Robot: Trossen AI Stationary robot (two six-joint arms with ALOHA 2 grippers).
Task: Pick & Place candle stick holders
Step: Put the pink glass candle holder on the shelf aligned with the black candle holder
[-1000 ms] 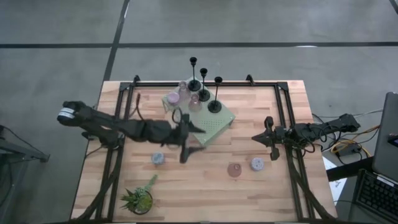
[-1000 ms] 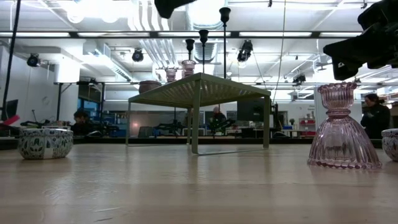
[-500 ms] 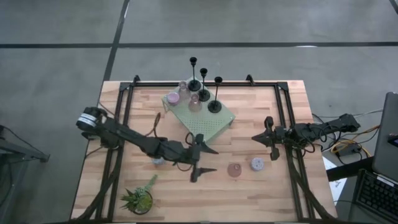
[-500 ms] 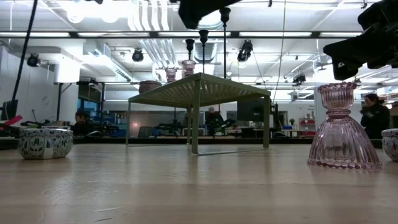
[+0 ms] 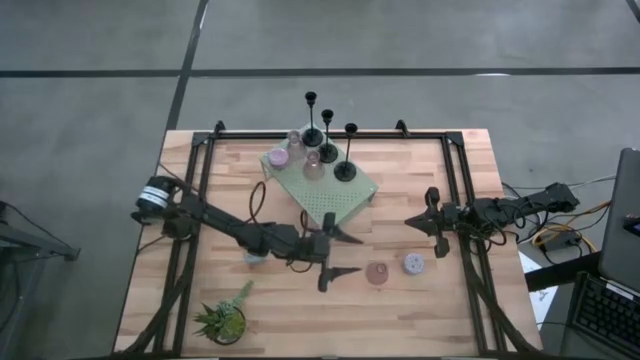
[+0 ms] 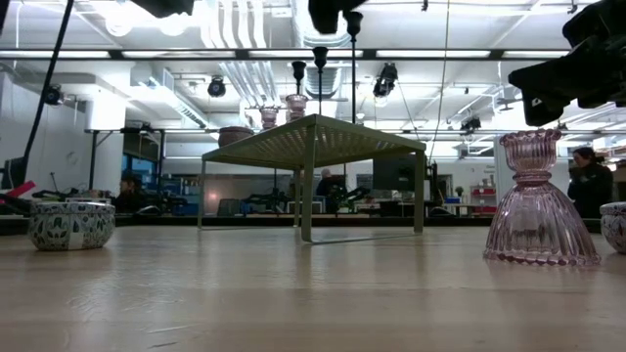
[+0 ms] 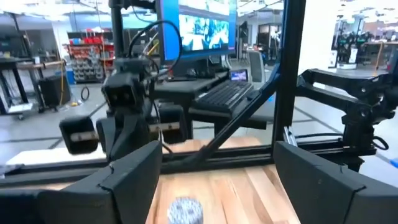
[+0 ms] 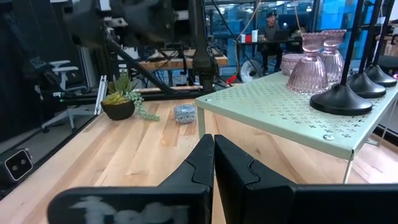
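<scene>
Three black thin-stemmed holders (image 5: pixel 327 150) and several pink glass holders (image 5: pixel 280 157) stand on the green perforated stand (image 5: pixel 335 203) at the table's far middle. A pink ribbed holder (image 5: pixel 377 273) stands on the wood on its flared base; it also shows in the low view (image 6: pixel 541 200). A blue-grey cup (image 5: pixel 413 263) sits just to its right and also shows in the left wrist view (image 7: pixel 185 210). A second cup (image 5: pixel 254 259) lies partly under my left arm. My left gripper (image 5: pixel 348 255) is open and empty, held above the table just left of the pink holder. My right gripper (image 8: pixel 213 163) is shut and empty at the right.
A small spiky green plant in a pot (image 5: pixel 225 318) stands near the table's front left. Black frame rails (image 5: pixel 470 230) run along the table's left, far and right sides. Bare wood (image 5: pixel 330 320) lies along the near edge. People and desks show in the room beyond.
My left gripper has gone from the stand's near edge toward the table's right and near edges, ending just left of the pink holder. Its fingers have stayed open. The holders and cups have kept their places.
</scene>
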